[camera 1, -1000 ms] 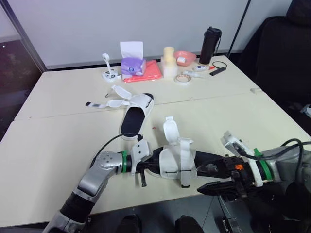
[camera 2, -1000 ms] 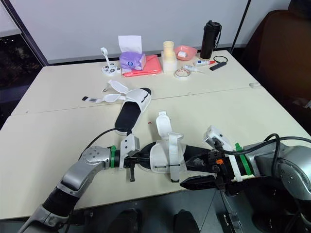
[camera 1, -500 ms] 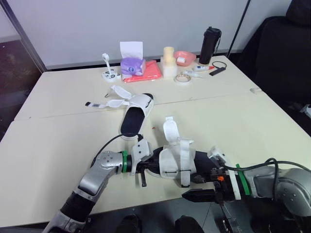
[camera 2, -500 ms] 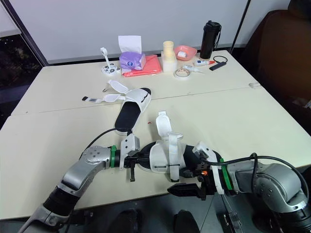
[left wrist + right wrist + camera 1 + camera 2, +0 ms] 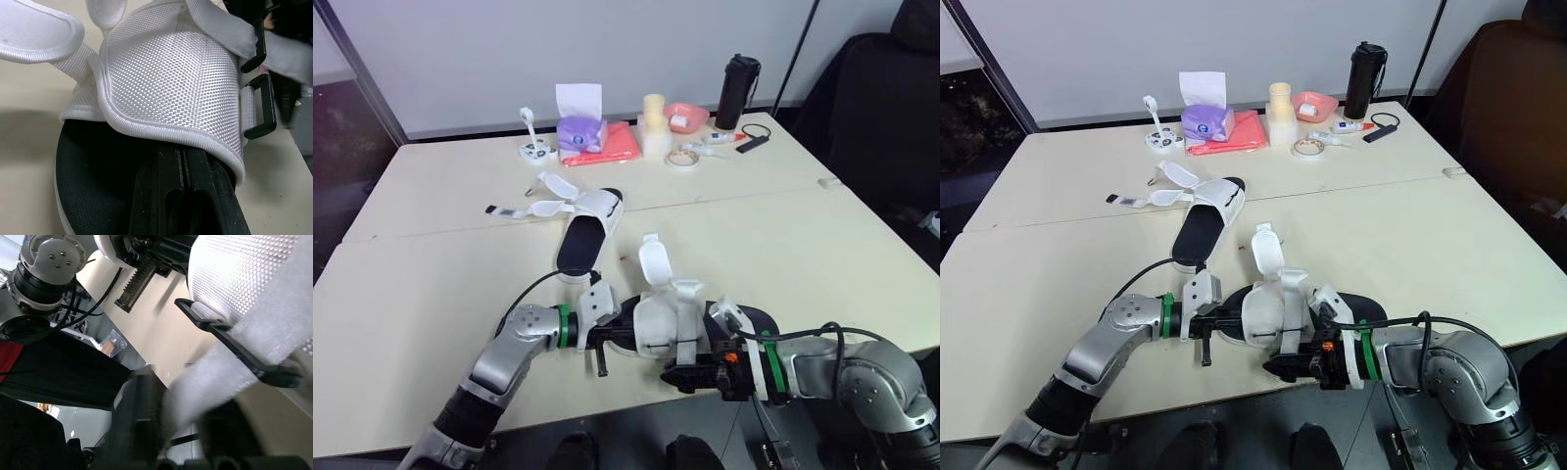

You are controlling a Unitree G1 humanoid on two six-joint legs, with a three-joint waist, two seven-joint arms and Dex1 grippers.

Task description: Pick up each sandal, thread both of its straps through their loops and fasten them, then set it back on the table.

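Table (image 5: pixel 803 235), pale and wide, carries everything. Near sandal (image 5: pixel 668 318), a white mesh upper over a black sole, lies at the table's front edge. Far sandal (image 5: pixel 585 230) rests well behind it, straps splayed loose. Left gripper (image 5: pixel 182 156) meets the near sandal from the robot's left, its fingers pressed together and pushed in under the upper. Right gripper (image 5: pixel 1281 366), at the near sandal's front right, is closing on the white strap (image 5: pixel 205 377), which passes under the bar of the sandal's black loop (image 5: pixel 230 342).
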